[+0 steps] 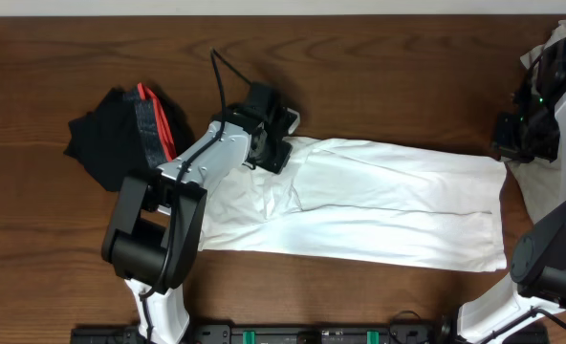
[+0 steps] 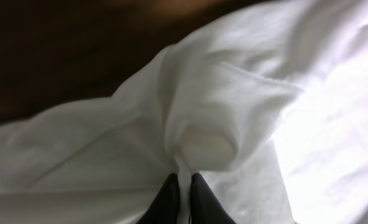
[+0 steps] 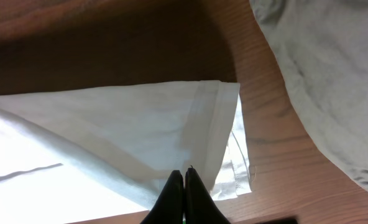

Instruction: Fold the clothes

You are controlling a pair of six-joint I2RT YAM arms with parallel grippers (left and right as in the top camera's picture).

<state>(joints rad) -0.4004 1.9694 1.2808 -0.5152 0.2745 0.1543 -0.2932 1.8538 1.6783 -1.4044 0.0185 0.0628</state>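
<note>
A white T-shirt (image 1: 388, 205) lies folded into a long strip across the table. My left gripper (image 1: 281, 153) is at its upper left edge. In the left wrist view this gripper (image 2: 184, 180) is shut on a pinched ridge of the white cloth (image 2: 234, 106), which bunches up ahead of the tips. My right gripper (image 1: 505, 151) is at the shirt's upper right corner. Seen from the right wrist, it (image 3: 184, 173) is shut over the hemmed end (image 3: 140, 118), with no cloth visible between the tips. A black garment (image 1: 116, 134) with a red band lies at the left.
A khaki-beige garment (image 3: 321, 74) lies on the wood just right of the shirt's end, and shows at the top right corner (image 1: 554, 40) from overhead. Bare brown table (image 1: 379, 76) runs behind the shirt. A black rail lines the front edge (image 1: 293, 334).
</note>
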